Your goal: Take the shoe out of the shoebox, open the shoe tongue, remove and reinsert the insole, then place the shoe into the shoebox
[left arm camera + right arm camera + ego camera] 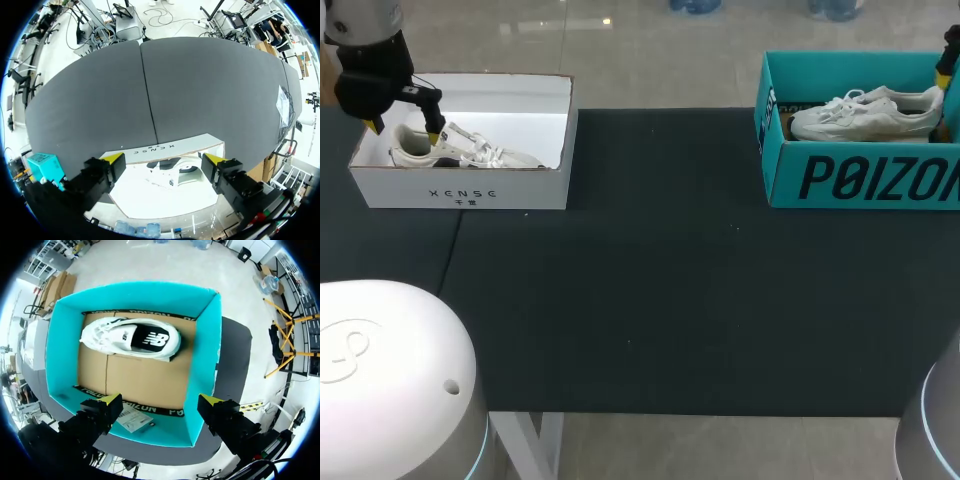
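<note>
- Head view: the left arm [365, 60] hangs over the near-left end of the white box [460, 190]. Its jaws are spread, with one yellow tip [437, 128] just above the heel of the left shoe [470, 150] and the other outside the box wall.
- Nothing is pinched. The left shoe lies inside its box, under and just beside the jaws.
- Well away across the table [670, 300], the right arm [950, 45] shows only at the edge, above the teal box [860, 180]. The right shoe [870, 115] rests inside that box.
- Left wrist view: the left jaws stand wide apart and hold nothing. The white box [160, 148] sits ahead of and below them, and part of the left shoe [172, 167] shows between the tips.
- Right wrist view: the right jaws are spread and empty, hovering over the near rim of the teal box [202, 370]. The right shoe [131, 337] sits upright well ahead of them, against the far wall.
- Progress, as I judge it: nothing is done yet. Both shoes are still boxed, so lifting out, opening the tongue, the insole work and the return all remain.
</note>
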Tool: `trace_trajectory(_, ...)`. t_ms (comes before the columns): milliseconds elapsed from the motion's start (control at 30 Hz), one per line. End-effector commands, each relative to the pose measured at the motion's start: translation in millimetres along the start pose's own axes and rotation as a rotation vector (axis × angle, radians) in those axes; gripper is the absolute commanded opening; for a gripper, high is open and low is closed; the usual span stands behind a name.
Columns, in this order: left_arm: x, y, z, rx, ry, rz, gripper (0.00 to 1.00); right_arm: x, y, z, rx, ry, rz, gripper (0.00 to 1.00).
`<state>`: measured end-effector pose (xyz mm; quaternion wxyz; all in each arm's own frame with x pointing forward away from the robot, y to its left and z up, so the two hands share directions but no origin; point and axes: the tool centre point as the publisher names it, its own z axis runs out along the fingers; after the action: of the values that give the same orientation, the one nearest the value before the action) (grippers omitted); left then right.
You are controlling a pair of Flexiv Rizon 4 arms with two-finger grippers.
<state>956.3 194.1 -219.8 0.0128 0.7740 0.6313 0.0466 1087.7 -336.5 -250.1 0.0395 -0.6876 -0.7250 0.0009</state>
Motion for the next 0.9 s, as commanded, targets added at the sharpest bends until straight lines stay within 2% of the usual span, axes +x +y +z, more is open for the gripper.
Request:
trace_trajectory(33,0.1,-1,0,-0.002,0.001,0.001,1.00,12.3,-1.7,-2,0.014,-0.041,0.052,1.00)
trace_trajectory(167,0.1,-1,0,-0.002,0.001,0.001,1.00,19.9,-2.5,0,0.019,-0.078,0.092,1.00)
trace_trajectory(333,0.1,-1,0,-0.002,0.001,0.001,1.00,29.6,5.0,5,0.013,-0.095,0.132,1.00)
trace_trajectory(533,0.1,-1,0,-0.002,0.001,0.001,1.00,29.2,13.8,16,-0.011,-0.112,0.168,1.00)
trace_trajectory(900,0.1,-1,0,-0.002,0.001,0.001,1.00,15.4,29.3,30,-0.052,-0.082,0.195,1.00)
